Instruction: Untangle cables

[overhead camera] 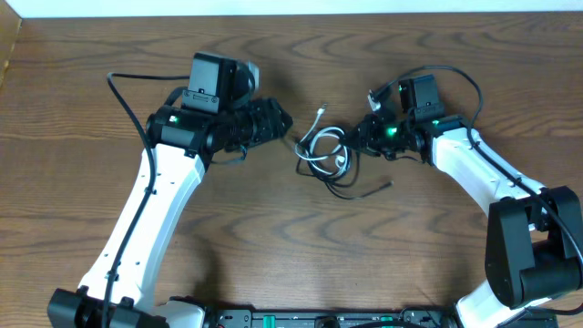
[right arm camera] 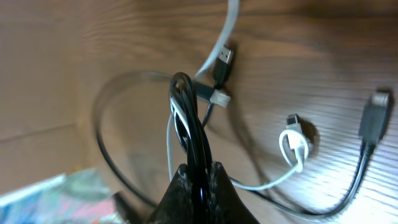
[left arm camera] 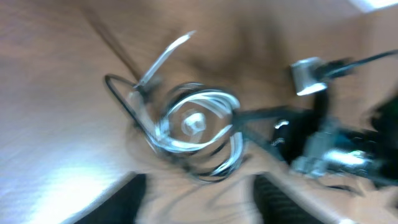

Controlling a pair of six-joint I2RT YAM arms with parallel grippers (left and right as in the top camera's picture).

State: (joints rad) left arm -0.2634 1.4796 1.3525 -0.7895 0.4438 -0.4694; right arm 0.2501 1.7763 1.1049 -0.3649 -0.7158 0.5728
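Observation:
The white cable (overhead camera: pixel 317 150) hangs coiled from my right gripper above the table's middle, tangled with the black cable (overhead camera: pixel 351 191). My right gripper (overhead camera: pixel 358 138) is at the coil's right edge. In the right wrist view it (right arm camera: pixel 199 175) is shut on a folded loop of the black cable (right arm camera: pixel 188 118), with the white cable (right arm camera: pixel 297 144) and its plug hanging beyond. My left gripper (overhead camera: pixel 284 123) is just left of the coil. In the blurred left wrist view its fingers (left arm camera: pixel 199 205) are spread open and empty, just short of the white coil (left arm camera: pixel 199 124).
The wooden table (overhead camera: pixel 273 246) is bare below the cables. A white plug end (overhead camera: pixel 321 111) sticks out behind the coil, and a black plug end (overhead camera: pixel 387 184) is to its front right. My right arm shows in the left wrist view (left arm camera: pixel 329 149).

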